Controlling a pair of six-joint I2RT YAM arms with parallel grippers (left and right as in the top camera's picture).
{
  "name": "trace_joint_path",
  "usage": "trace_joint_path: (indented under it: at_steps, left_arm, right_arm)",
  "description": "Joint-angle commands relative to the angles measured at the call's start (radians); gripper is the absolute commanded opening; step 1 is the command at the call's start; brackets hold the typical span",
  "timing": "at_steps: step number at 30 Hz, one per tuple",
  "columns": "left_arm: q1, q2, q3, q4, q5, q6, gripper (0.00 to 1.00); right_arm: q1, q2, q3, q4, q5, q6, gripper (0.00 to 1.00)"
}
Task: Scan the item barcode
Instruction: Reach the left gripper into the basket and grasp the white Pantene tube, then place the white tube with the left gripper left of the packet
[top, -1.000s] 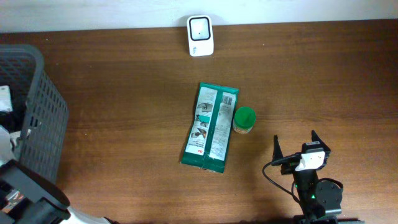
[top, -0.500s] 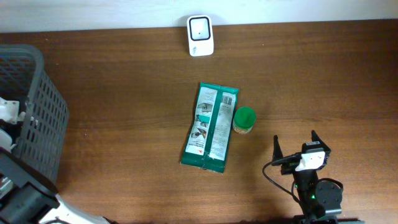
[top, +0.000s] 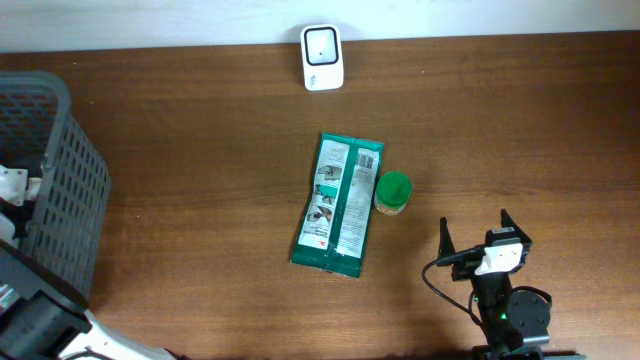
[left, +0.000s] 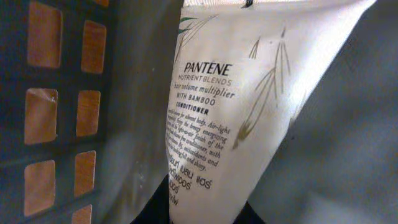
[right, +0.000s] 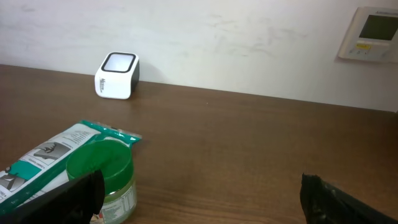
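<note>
In the left wrist view a white Pantene conditioner tube (left: 230, 106) fills the frame inside the grey basket (left: 124, 93). My left gripper (left: 202, 214) is shut on its lower end, with a dark finger (left: 155, 208) pressed against each side. No barcode shows on the printed face. From overhead black and white parts of the left arm (top: 10, 185) show at the basket (top: 65, 190). The white scanner (top: 322, 57) stands at the table's far edge. My right gripper (top: 474, 238) rests open near the front right, holding nothing.
A green packet (top: 338, 203) lies mid-table with a green-lidded jar (top: 392, 192) touching its right side; both appear in the right wrist view, the jar (right: 102, 174) by my left finger. A wall thermostat (right: 373, 34) is at upper right.
The white part of the left arm has shifted toward the table's front inside the basket. The right arm and the things on the table have not moved.
</note>
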Motion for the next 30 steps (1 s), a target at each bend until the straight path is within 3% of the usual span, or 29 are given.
trace_joint_path:
  at_steps: [1,6,12,16,19,22,25,27,30]
  left_arm:
    - [-0.013,0.007,0.031,-0.019,0.016,-0.089,0.0]
    - [-0.047,-0.164,0.136,-0.018,0.016,-0.21,0.0]
    - [-0.103,-0.484,0.169,0.077,0.016,-0.231,0.0]
    - [-0.2,-0.715,0.169,0.123,0.092,-0.476,0.0]
    - [-0.385,-0.82,0.169,0.075,0.216,-0.644,0.0]
    - [-0.671,-0.82,0.168,-0.09,0.256,-0.779,0.0]
    - [-0.889,-0.724,0.168,-0.231,0.251,-0.796,0.0]
    - [-0.994,-0.616,0.168,-0.326,0.194,-0.801,0.0]
    - [-1.104,-0.415,0.168,-0.465,0.035,-0.968,0.0]
  right_arm:
    - [0.009,-0.005,-0.005,-0.005,0.009,0.009,0.98]
    - [0.009,-0.005,-0.005,-0.005,0.009,0.009,0.98]
    - [0.009,-0.005,-0.005,-0.005,0.009,0.009,0.98]
    - [0.009,-0.005,-0.005,-0.005,0.009,0.009,0.99]
    - [0.009,-0.005,-0.005,-0.005,0.009,0.009,0.98]
    - [0.009,-0.005,-0.005,-0.005,0.009,0.009,0.98]
    - [0.009,-0.005,-0.005,-0.005,0.009,0.008,0.98]
    - [0.009,-0.005,-0.005,-0.005,0.009,0.009,0.98]
    - [0.009,-0.005,-0.005,-0.005,0.009,0.009,0.98]
